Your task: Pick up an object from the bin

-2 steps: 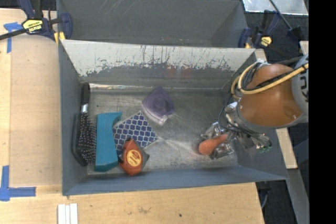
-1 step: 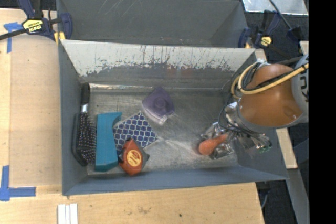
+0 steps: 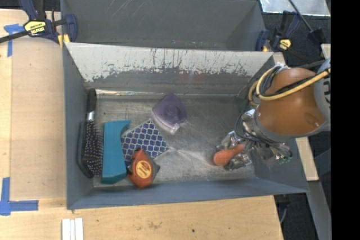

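Observation:
My gripper [image 3: 237,150] is low at the bin's right end, near the front wall. Its metal fingers [image 3: 230,137] stand open, one on either side of a small orange-red elongated thing [image 3: 224,157] lying on the floor. The thing's left end sticks out past the fingers, while its right end is hidden under the gripper. A crumpled purple thing [image 3: 170,111] lies to the left, towards the back.
At the left end lie a black hairbrush [image 3: 89,143], a teal-blue block [image 3: 114,150], a blue-and-white patterned cloth [image 3: 145,138] and an orange tape measure [image 3: 142,168]. Bare floor separates them from the gripper. The arm's orange cover overhangs the right wall.

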You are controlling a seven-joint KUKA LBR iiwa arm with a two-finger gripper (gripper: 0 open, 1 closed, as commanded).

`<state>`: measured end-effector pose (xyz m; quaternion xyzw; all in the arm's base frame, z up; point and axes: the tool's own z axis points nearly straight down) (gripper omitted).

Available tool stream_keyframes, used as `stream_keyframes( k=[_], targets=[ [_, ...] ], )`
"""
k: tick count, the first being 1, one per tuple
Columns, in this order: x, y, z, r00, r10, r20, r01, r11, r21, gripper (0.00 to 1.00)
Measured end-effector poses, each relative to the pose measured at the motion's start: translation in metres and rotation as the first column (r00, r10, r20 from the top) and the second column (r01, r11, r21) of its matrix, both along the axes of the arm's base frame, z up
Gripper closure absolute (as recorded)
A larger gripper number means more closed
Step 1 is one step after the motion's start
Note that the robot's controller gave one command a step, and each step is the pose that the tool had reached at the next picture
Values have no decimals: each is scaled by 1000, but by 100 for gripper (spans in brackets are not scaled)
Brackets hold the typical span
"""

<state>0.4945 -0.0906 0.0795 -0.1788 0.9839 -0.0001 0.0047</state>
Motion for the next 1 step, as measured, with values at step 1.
stream_keyframes(
  k=[1],
  targets=[
    [-3, 0, 20, 1000, -1, -12, 1, 1000, 0, 100]
  ],
)
